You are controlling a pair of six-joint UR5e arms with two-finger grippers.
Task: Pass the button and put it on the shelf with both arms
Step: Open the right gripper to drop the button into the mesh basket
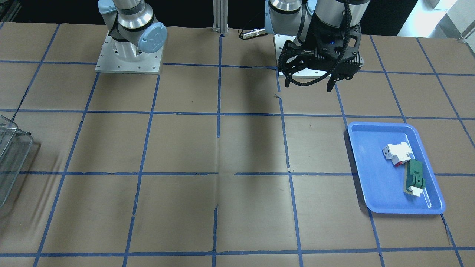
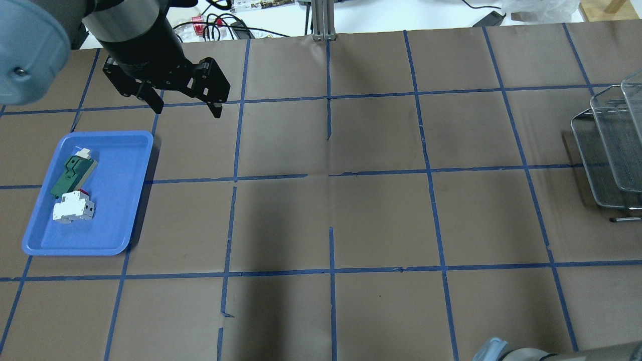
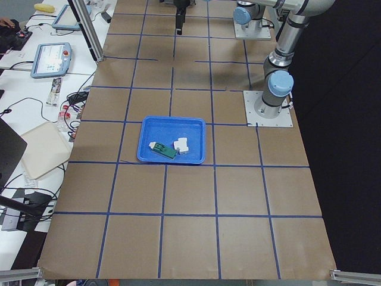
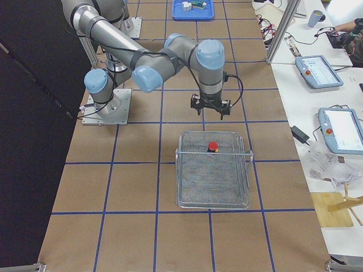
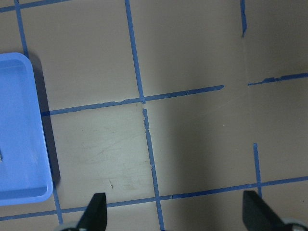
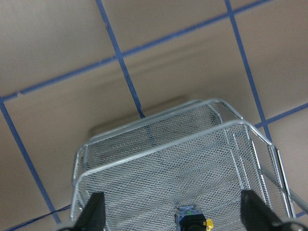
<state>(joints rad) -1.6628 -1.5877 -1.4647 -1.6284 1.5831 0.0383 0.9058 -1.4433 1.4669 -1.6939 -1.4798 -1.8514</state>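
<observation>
The button (image 4: pixel 212 147) is lying on the shelf (image 4: pixel 212 192), at the end nearest the right gripper (image 4: pixel 209 111). Only two cameras are catching it. The exterior right view is showing its red cap on the mesh. The right wrist camera is showing just the black body and the yellow-and-blue end piece at the bottom edge of its picture, with the cap cut off. In that wrist view the fingers (image 6: pixel 94 214) are standing wide apart on either side with nothing between them, so this gripper is open and empty.

The overhead and front-facing views are picking up only a slice of the shelf at their borders. They are showing the left gripper (image 1: pixel 308 86) clearly, though. Its jaws are spread and it is holding nothing, hanging over bare surface (image 1: pixel 185 144) near the blue tray (image 1: pixel 371 178). The left wrist camera is adding only one side of that tray. The front-facing view is showing the white-and-red block (image 1: pixel 397 152) and the green-and-white part (image 1: pixel 415 178) lying just beside each other in the tray.
</observation>
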